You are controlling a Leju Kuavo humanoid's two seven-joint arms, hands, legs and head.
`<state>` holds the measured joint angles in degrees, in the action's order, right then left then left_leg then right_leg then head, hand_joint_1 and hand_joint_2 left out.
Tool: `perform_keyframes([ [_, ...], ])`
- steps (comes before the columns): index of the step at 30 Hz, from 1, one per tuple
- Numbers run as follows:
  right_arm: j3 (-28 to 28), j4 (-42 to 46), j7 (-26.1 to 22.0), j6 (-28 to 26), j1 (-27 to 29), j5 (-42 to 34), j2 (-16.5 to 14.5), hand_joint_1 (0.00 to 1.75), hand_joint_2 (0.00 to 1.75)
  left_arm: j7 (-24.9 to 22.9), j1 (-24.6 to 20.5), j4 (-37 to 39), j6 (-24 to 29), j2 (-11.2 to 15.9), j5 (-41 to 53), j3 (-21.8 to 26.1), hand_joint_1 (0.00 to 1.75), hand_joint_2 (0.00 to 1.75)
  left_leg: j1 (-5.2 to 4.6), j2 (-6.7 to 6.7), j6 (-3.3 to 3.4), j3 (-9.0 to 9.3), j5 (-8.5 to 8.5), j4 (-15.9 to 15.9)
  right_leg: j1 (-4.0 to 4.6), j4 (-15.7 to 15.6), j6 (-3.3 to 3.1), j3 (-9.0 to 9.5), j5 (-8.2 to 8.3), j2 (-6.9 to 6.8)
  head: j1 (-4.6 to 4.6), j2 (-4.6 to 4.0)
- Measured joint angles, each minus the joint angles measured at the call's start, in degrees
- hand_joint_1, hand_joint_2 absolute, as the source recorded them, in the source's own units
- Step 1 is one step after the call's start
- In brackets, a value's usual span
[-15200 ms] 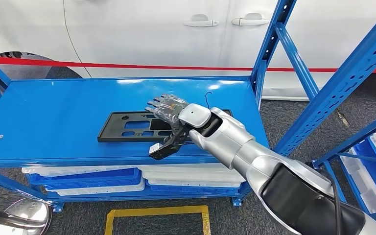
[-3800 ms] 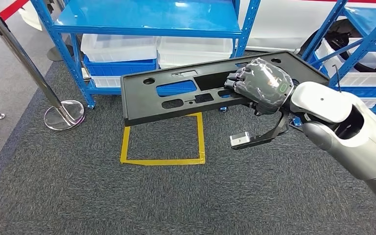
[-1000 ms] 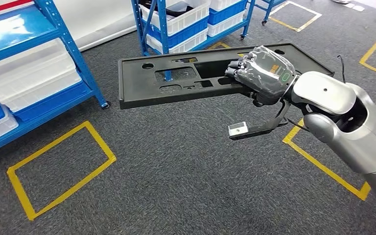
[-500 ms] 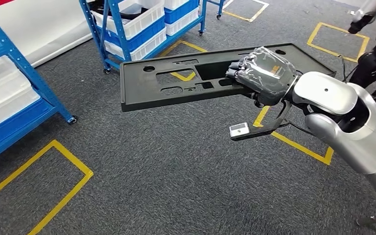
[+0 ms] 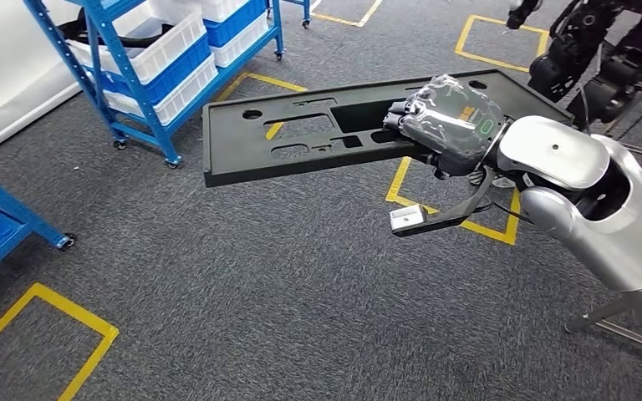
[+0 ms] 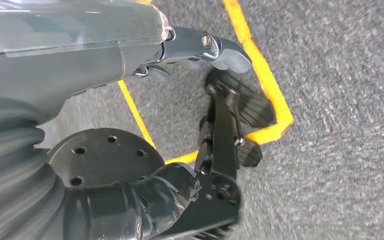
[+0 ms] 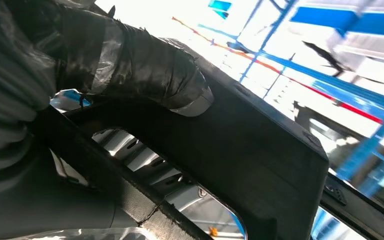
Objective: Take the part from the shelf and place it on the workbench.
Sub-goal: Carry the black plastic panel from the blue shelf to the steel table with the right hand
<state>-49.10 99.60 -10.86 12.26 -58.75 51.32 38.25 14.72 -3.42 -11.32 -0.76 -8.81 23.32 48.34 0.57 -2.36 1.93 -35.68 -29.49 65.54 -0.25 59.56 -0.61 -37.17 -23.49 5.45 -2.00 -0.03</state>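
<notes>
The part (image 5: 301, 146) is a long flat black plastic panel with several cut-outs. My right hand (image 5: 451, 125), wrapped in clear film, grips it through its large middle opening and holds it level above the grey carpet. In the right wrist view the thumb (image 7: 130, 65) lies over the panel's edge (image 7: 260, 145). My left hand (image 6: 220, 100) hangs over the carpet and a yellow tape corner, fingers apart, holding nothing.
A blue wheeled shelf (image 5: 159, 58) with white and blue bins stands at the upper left, and another blue frame (image 5: 0, 209) at the left edge. Yellow tape squares (image 5: 460, 221) mark the carpet. Another robot's dark legs (image 5: 602, 58) stand at the upper right.
The whole view has swung as I turn: the shelves slid off to the left and another robot came in at the upper right. My right hand keeps the same hold on the panel.
</notes>
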Motion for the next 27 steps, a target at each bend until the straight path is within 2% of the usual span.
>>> perform_keyframes([
  [1, 0.0, 0.0, 0.0, 0.0, -0.1, 0.0, 0.0, 1.75, 1.75, 0.0, 0.0, 0.0, 0.0, 0.0, 0.0, 0.1, 0.00, 1.75, 0.00, -1.38, 0.32, 1.21, 1.36, -3.2, -0.01, 0.1, 0.12, -0.09, 0.03, 0.75, -0.01, 0.01],
  [2, 0.0, 0.0, 0.0, 0.0, -0.2, 0.0, 0.0, 1.75, 1.75, 0.0, 0.0, 0.0, 0.0, 0.1, 0.0, 0.2, 0.00, 1.75, -0.07, -2.38, 0.52, 2.00, 1.97, -5.1, -0.15, 0.1, 0.37, -0.25, 0.12, 1.44, -0.02, 0.00],
  [3, 0.0, -0.1, 0.0, 0.0, -0.2, -0.1, 0.0, 1.75, 1.75, -0.1, 0.0, 0.0, 0.0, 0.1, 0.0, 0.2, 0.00, 1.75, -0.17, -2.66, 0.61, 2.29, 1.94, -5.7, -0.34, 0.1, 0.76, -0.43, 0.27, 2.16, -0.01, 0.00],
  [4, 0.0, -0.1, 0.0, 0.1, -0.2, -0.1, 0.0, 1.75, 1.75, -0.1, -0.1, 0.0, 0.0, 0.1, 0.0, 0.3, 0.00, 1.75, -0.31, -1.87, 0.64, 2.48, 2.09, -6.0, -0.53, -0.1, 1.20, -0.56, 0.49, 2.95, 0.01, 0.00],
  [5, 0.0, -0.2, 0.0, 0.1, -0.2, -0.1, 0.0, 1.75, 1.75, -0.1, -0.2, 0.0, 0.0, 0.0, 0.0, 0.3, 0.00, 1.75, -0.25, -1.02, 0.78, 2.83, 2.36, -6.5, -0.64, -0.2, 1.55, -0.68, 0.60, 3.10, 0.03, 0.00],
  [6, 0.0, -0.2, 0.0, 0.1, -0.3, -0.1, 0.1, 1.75, 1.75, -0.1, -0.3, 0.0, 0.0, 0.0, 0.0, 0.3, 0.00, 1.75, -0.15, -0.18, 0.99, 3.18, 2.68, -7.1, -0.51, 0.2, 1.79, -0.96, 0.32, 2.14, -0.04, 0.00],
  [7, 0.0, -0.3, 0.0, 0.1, -0.4, -0.1, 0.2, 1.75, 1.75, -0.1, -0.3, 0.0, 0.0, -0.1, 0.0, 0.3, 0.00, 1.75, -0.04, 0.71, 1.23, 3.51, 3.00, -7.7, -0.35, 1.6, 1.95, -1.68, -0.60, 0.39, -0.11, 0.00],
  [9, -0.1, -0.3, 0.1, 0.1, -0.7, -0.1, 0.2, 1.75, 1.75, -0.1, -0.1, 0.0, 0.0, -0.1, 0.1, 0.4, 0.00, 1.75, -0.10, 2.36, 1.56, 3.86, 3.25, -8.3, -0.24, 7.7, 2.24, -4.66, -3.89, -3.66, -0.27, 0.00],
  [10, -0.2, -0.4, 0.1, 0.1, -0.6, -0.1, 0.2, 1.75, 1.75, -0.1, 0.0, 0.0, 0.0, -0.1, 0.1, 0.4, 0.00, 1.75, -0.19, 3.19, 1.64, 3.89, 3.20, -8.3, -0.45, 11.5, 2.46, -6.51, -5.48, -4.60, -0.27, 0.00],
  [11, -0.2, -0.4, 0.1, 0.1, -0.5, -0.1, 0.2, 1.75, 1.75, -0.1, 0.0, 0.0, 0.0, 0.0, 0.2, 0.4, 0.00, 1.75, -0.25, 4.03, 1.60, 3.89, 3.08, -8.3, -0.70, 14.1, 2.67, -7.81, -6.24, -5.00, -0.28, 0.00],
  [12, -0.3, -0.5, 0.1, 0.1, -0.4, -0.1, 0.2, 1.75, 1.75, -0.1, 0.0, 0.0, 0.0, 0.0, 0.2, 0.5, 0.00, 1.75, -0.29, 4.87, 1.51, 3.91, 2.93, -8.2, -0.94, 15.0, 2.89, -8.16, -6.03, -5.22, -0.27, 0.01],
  [13, -0.4, -0.5, 0.2, 0.1, -0.4, -0.1, 0.2, 1.75, 1.75, -0.1, -0.1, 0.0, 0.0, 0.0, 0.2, 0.5, 0.00, 1.75, -0.29, 5.68, 1.39, 3.95, 2.72, -8.0, -1.13, 13.4, 3.07, -7.26, -4.83, -5.51, -0.28, 0.01],
  [14, -0.4, -0.6, 0.2, 0.1, -0.4, -0.1, 0.2, 1.75, 1.75, -0.1, -0.1, 0.0, 0.0, 0.0, 0.2, 0.6, 0.00, 1.75, -0.28, 6.43, 1.20, 4.01, 2.46, -7.8, -1.27, 9.9, 3.20, -5.23, -3.01, -6.16, -0.28, 0.01],
  [15, -0.4, -0.6, 0.3, 0.1, -0.5, -0.1, 0.1, 1.75, 1.75, -0.1, -0.1, 0.0, 0.0, 0.0, 0.2, 0.6, 0.00, 1.75, -0.32, 7.11, 0.96, 4.07, 2.14, -7.6, -1.17, 5.9, 3.15, -2.97, -1.65, -7.38, -0.28, 0.01],
  [16, -0.4, -0.6, 0.4, 0.1, -0.5, -0.1, 0.1, 1.75, 1.75, -0.1, -0.1, 0.0, 0.0, -0.1, 0.2, 0.7, 0.00, 1.75, -0.44, 7.71, 0.63, 4.13, 1.78, -7.3, -1.00, 2.5, 2.96, -1.13, -0.62, -8.41, -0.28, 0.01],
  [17, -0.4, -0.6, 0.4, 0.1, -0.6, -0.1, 0.1, 1.75, 1.75, -0.1, -0.2, 0.0, 0.0, -0.1, 0.2, 0.7, 0.00, 1.75, -0.57, 8.23, 0.27, 4.22, 1.46, -7.1, -0.78, 0.5, 2.65, -0.06, -0.21, -9.05, -0.27, 0.00],
  [18, -0.4, -0.6, 0.4, 0.1, -0.6, -0.2, 0.1, 1.75, 1.75, -0.1, -0.2, 0.0, 0.0, -0.1, 0.2, 0.8, 0.00, 1.75, -0.71, 8.76, -0.09, 4.34, 1.21, -7.0, -0.53, 0.0, 2.27, 0.17, -0.33, -9.13, -0.27, 0.00],
  [20, -0.4, -0.6, 0.5, 0.1, -0.6, -0.2, 0.1, 1.75, 1.75, -0.1, -0.4, 0.0, 0.0, -0.1, 0.2, 0.8, 0.00, 1.75, -0.73, 9.78, -0.72, 4.68, 0.84, -7.1, -0.43, -0.1, 1.56, 0.06, -0.22, -7.70, -0.25, 0.00],
  [21, -0.4, -0.6, 0.5, 0.1, -0.7, -0.2, 0.2, 1.75, 1.75, -0.1, -0.5, 0.0, 0.0, -0.1, 0.2, 0.8, 0.00, 1.75, -0.58, 9.26, -1.02, 4.68, 0.39, -6.7, -0.52, -0.2, 1.22, 0.10, -0.16, -7.04, -0.25, 0.01],
  [22, -0.4, -0.6, 0.5, 0.1, -0.7, -0.2, 0.2, 1.75, 1.75, -0.1, -0.5, 0.0, 0.0, -0.1, 0.2, 0.8, 0.00, 1.75, -0.36, 7.92, -1.26, 4.24, -0.54, -5.5, -0.65, -0.4, 0.85, 0.17, -0.07, -6.43, -0.23, 0.00],
  [24, -0.4, -0.6, 0.6, 0.1, -0.9, -0.3, 0.1, 1.75, 1.75, -0.1, -0.4, 0.0, 0.0, -0.1, 0.2, 0.8, 0.00, 1.75, -0.02, 4.25, -1.56, 1.42, -3.92, 0.6, -0.78, -0.6, 0.24, 0.27, 0.02, -5.23, -0.22, 0.00],
  [25, -0.4, -0.6, 0.6, 0.1, -0.9, -0.3, 0.1, 1.75, 1.75, -0.1, -0.3, 0.0, 0.0, -0.1, 0.2, 0.9, 0.00, 1.75, 0.04, 3.24, -1.59, -0.66, -5.67, 4.7, -0.71, -0.6, 0.05, 0.25, 0.00, -4.54, -0.21, 0.00],
  [26, -0.4, -0.6, 0.5, 0.1, -0.9, -0.3, 0.0, 1.75, 1.75, -0.1, -0.2, 0.0, 0.0, -0.1, 0.3, 0.9, 0.00, 1.75, 0.03, 2.87, -1.59, -2.50, -6.70, 8.1, -0.60, -0.6, -0.05, 0.26, -0.02, -3.73, -0.22, 0.00],
  [27, -0.5, -0.7, 0.5, 0.1, -0.9, -0.3, -0.1, 1.75, 1.75, -0.1, -0.2, 0.0, 0.0, -0.1, 0.4, 0.9, 0.00, 1.75, 0.03, 2.74, -1.51, -3.62, -6.59, 9.8, -0.49, -0.5, -0.08, 0.30, -0.04, -2.85, -0.22, 0.00],
])
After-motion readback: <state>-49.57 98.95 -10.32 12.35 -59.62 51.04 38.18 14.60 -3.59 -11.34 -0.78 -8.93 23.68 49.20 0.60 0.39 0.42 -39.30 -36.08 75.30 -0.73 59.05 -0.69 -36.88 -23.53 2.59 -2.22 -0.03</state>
